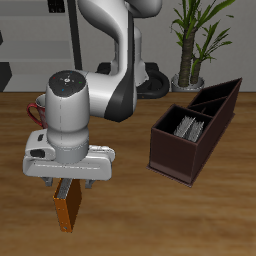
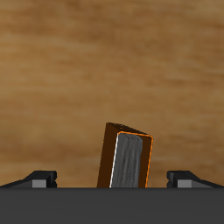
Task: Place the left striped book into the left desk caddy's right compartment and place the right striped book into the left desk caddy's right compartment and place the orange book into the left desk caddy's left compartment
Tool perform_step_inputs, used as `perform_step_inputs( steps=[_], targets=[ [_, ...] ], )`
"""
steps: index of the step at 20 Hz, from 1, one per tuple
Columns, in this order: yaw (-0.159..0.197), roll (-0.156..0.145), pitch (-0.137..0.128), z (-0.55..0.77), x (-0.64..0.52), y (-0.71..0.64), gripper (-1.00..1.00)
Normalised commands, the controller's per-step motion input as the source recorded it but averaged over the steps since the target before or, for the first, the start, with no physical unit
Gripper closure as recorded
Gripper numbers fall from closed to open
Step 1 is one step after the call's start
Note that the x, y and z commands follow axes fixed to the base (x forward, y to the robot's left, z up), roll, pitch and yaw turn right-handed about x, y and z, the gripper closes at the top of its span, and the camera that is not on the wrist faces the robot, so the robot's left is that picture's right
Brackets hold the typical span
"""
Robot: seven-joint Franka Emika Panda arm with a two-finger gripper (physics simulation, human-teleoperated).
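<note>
The orange book [image 1: 67,207] stands on end on the table near the front edge. In the wrist view the orange book [image 2: 127,160] shows its grey page edges, slightly tilted. My gripper [image 1: 68,184] is directly over its top, one finger on each side. In the wrist view the fingertips [image 2: 41,178] stand wide apart and clear of the cover, so my gripper [image 2: 114,180] is open. The dark maroon desk caddy [image 1: 172,158] stands farther off to the side. Two striped books [image 1: 186,125] stand in its well nearer the table's front edge. Its farther well [image 1: 216,100] looks dark and empty.
A small red object [image 1: 40,104] shows partly behind the arm. A potted plant [image 1: 196,35] stands beyond the table's back. The twin caddy and the black book are out of view.
</note>
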Motion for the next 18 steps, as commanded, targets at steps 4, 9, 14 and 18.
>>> perform_step_inputs(
  steps=[4, 9, 14, 18],
  targets=[
    [-0.020, -0.028, 0.023, -0.20, -0.04, -0.06, -1.00],
    [0.000, -0.003, 0.028, -0.21, 0.02, -0.07, -1.00],
    [0.005, -0.003, 0.034, -0.29, 0.04, 0.04, 1.00],
    [-0.002, 0.003, 0.024, -0.21, 0.01, 0.03, 1.00]
  ],
)
